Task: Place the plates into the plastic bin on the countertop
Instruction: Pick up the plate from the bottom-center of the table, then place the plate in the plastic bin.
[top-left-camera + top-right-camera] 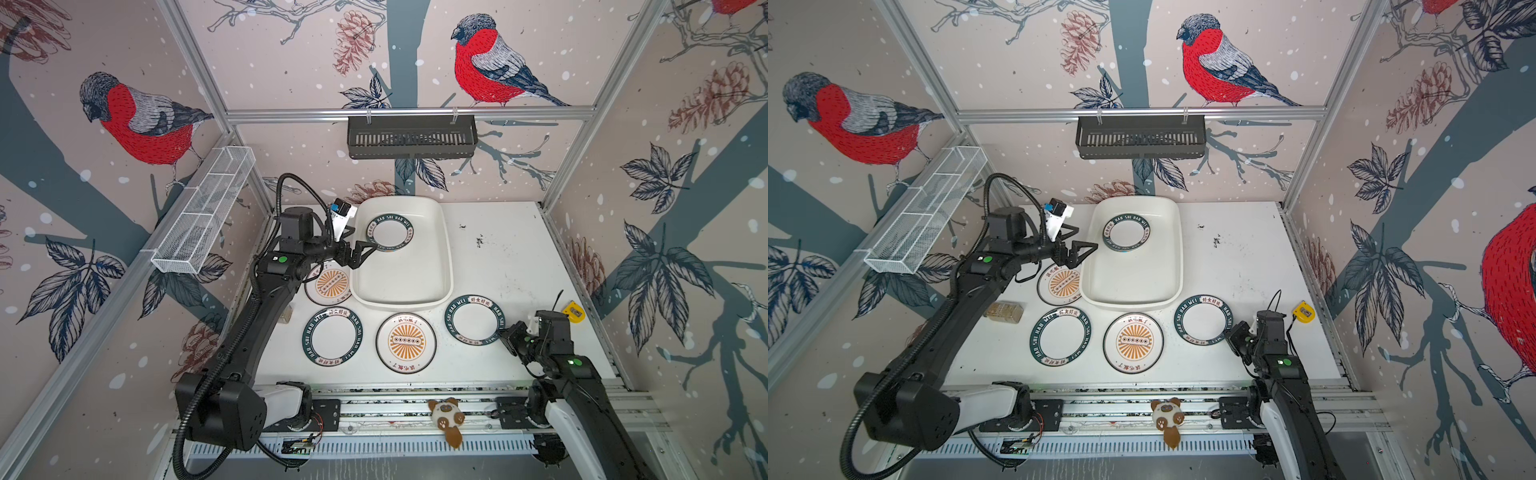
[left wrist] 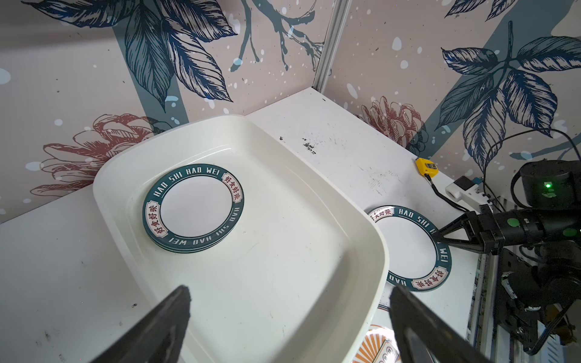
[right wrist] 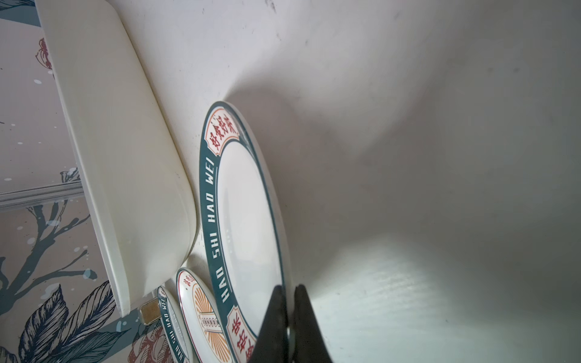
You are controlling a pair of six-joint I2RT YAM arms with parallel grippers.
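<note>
Right fingers [image 3: 272,327] pinch green-rimmed, lettered white plate [image 3: 248,220].

Top views: high at 6 o'clock, looking down; both hold the whole counter [image 1: 519,266].
Left wrist: near, over the plastic bin [image 2: 283,276], facing 3 o'clock.
Right wrist: very near a green-rimmed plate [image 3: 245,204], facing 10 o'clock.

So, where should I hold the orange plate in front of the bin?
Pinch the orange plate at its thin rim, coming from the robot's side. It lies flat on the table, so only the edge offers a hold, and the bin stands close behind.
</note>
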